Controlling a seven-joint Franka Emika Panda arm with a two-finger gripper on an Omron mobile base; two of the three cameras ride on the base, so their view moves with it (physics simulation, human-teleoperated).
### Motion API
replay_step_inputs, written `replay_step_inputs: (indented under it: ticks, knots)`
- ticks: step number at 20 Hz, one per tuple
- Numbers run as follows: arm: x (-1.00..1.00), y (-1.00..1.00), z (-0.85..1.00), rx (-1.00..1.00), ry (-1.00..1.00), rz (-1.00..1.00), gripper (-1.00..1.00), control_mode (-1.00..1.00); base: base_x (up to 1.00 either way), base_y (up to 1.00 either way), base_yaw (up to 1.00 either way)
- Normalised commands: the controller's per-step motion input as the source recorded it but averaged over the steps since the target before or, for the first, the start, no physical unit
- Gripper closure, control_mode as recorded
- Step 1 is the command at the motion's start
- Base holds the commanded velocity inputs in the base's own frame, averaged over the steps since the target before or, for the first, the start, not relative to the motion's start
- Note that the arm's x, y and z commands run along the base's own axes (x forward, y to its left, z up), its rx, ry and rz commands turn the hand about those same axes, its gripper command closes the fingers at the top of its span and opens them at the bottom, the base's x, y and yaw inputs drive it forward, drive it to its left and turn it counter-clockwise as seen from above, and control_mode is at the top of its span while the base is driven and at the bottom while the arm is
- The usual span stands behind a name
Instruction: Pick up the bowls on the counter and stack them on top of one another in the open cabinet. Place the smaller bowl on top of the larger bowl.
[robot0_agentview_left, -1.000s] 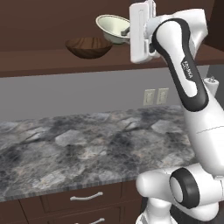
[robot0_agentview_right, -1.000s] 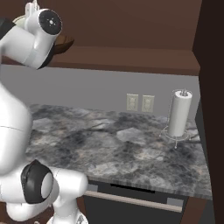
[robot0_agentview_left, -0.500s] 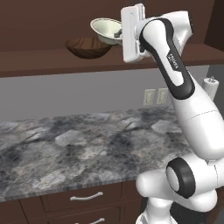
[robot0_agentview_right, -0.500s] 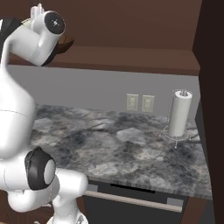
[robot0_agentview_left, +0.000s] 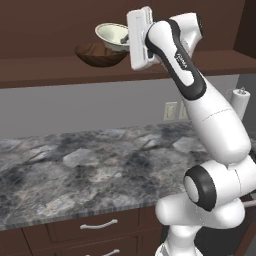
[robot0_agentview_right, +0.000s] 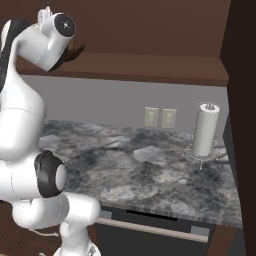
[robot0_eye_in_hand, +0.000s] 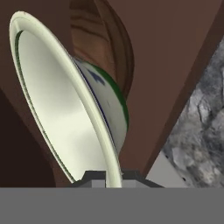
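My gripper (robot0_agentview_left: 125, 40) is up at the open cabinet (robot0_agentview_left: 45, 67), shut on the rim of the smaller bowl (robot0_agentview_left: 112, 36), a pale cream-green one held tilted. Just below and left of it, the larger bowl (robot0_agentview_left: 99, 55), dark wood grain, rests on the shelf board. In the hand view the cream bowl's rim (robot0_eye_in_hand: 57, 100) runs down between my fingertips (robot0_eye_in_hand: 113, 177), with the wooden bowl (robot0_eye_in_hand: 103, 39) right behind it. I cannot tell whether the two bowls touch. The grey marbled counter (robot0_agentview_left: 75, 165) lies far below.
A paper towel holder (robot0_agentview_right: 205, 131) stands at the counter's right end, to the right of the wall outlets (robot0_agentview_right: 160, 117). Drawers with silver handles (robot0_agentview_left: 100, 225) sit below the slab. The shelf board (robot0_agentview_right: 150, 65) runs on to the right of the bowls. A dark side wall (robot0_agentview_right: 242, 100) closes the right.
The arm has carried the small bowl leftward and a little lower, from right of the wooden bowl to just over its right side. The grip stayed shut.
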Motion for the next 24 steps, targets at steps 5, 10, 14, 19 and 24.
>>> replay_step_inputs:
  ticks: [5,10,14,19,24]
  knots:
    - [0.40,0.18,-0.14,-0.01,0.02,0.02,1.00,-1.00,0.00,0.00,0.00]
    - [0.40,0.17,-0.13,-0.02,0.02,0.02,1.00,-1.00,0.00,0.00,0.00]
    - [0.40,0.14,-0.15,-0.03,0.03,0.01,1.00,-1.00,0.00,0.00,0.00]
    - [0.36,0.13,-0.18,-0.04,0.05,0.01,1.00,-1.00,0.00,0.00,0.00]
    - [0.34,0.11,-0.17,-0.04,0.05,0.01,1.00,-1.00,0.00,0.00,0.00]
